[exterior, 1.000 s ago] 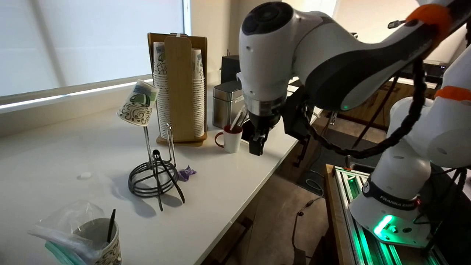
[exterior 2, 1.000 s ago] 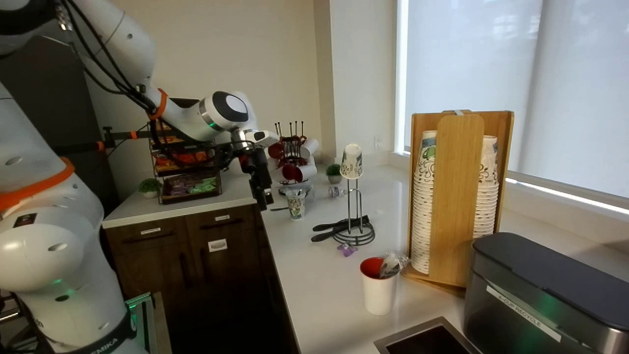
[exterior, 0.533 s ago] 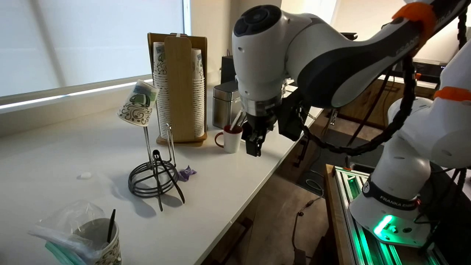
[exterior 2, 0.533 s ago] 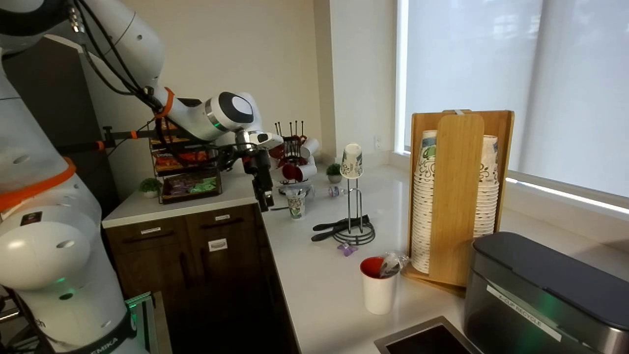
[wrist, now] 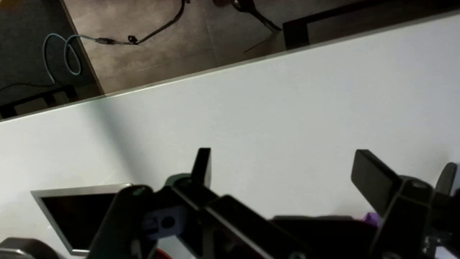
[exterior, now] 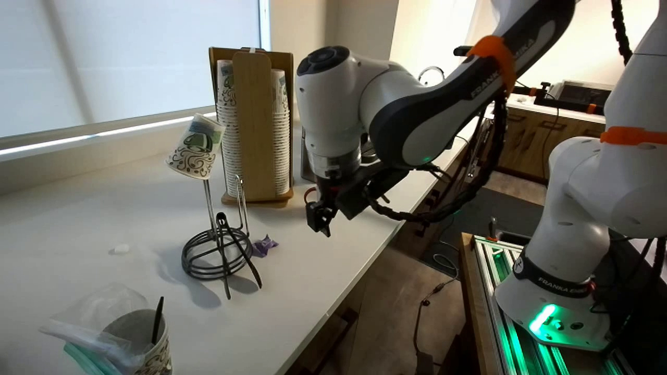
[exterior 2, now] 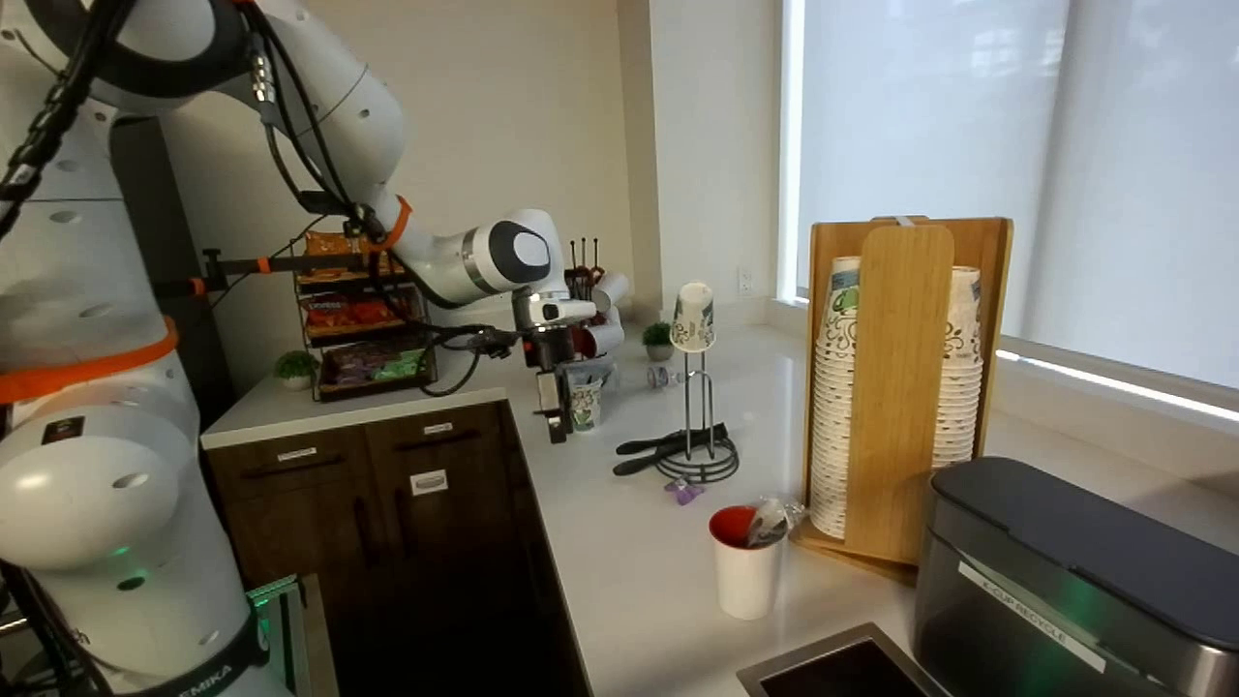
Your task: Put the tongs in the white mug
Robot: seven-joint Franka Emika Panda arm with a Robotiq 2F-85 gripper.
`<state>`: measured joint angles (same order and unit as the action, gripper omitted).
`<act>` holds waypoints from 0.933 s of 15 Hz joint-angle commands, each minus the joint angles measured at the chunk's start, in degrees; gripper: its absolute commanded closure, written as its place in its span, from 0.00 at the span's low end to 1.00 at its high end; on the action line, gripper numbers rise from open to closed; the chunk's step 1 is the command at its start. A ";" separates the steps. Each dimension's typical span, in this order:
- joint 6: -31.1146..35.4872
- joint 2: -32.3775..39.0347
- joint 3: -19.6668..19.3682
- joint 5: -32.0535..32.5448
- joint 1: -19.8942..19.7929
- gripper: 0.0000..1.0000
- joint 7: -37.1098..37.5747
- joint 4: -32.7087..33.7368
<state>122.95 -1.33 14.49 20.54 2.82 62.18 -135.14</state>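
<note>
Released, the hand (wrist: 282,166) hung above the white table (wrist: 273,108), its 2 fingers (wrist: 373,180) well apart in the wrist view. Near it lay a crumpled purple scrap (exterior: 264,245), partly behind a finger in that view. On the same side of the hand, just beside the scrap, the black tongs (exterior 2: 666,449) lay across the coiled base of a wire stand (exterior 2: 716,472) bearing 1 overturned paper cup (exterior 2: 693,318). Apart from the hand, mostly hidden behind it in an exterior view, stood the white mug (exterior 2: 745,586) with a clear-wrapped item (exterior 2: 771,523) in it. Farther from the hand stood a wooden cup holder (exterior 2: 905,387).
</note>
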 commanded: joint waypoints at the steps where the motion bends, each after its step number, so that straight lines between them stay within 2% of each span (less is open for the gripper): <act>1: 4.83 6.06 -3.52 -2.45 1.48 0.00 7.20 4.97; 2: 6.28 7.16 -4.28 -3.60 1.83 0.00 8.84 5.71; 4: 2.96 10.32 -5.39 -6.33 2.55 0.00 6.60 9.26; 5: 4.69 7.01 -6.08 -4.30 2.83 0.00 5.36 6.03; 8: 4.68 9.80 -6.87 -5.61 3.36 0.00 5.26 8.32; 14: 4.91 10.67 -7.42 -4.66 3.80 0.00 6.62 9.01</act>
<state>127.56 8.87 9.38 15.19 4.60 67.73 -126.41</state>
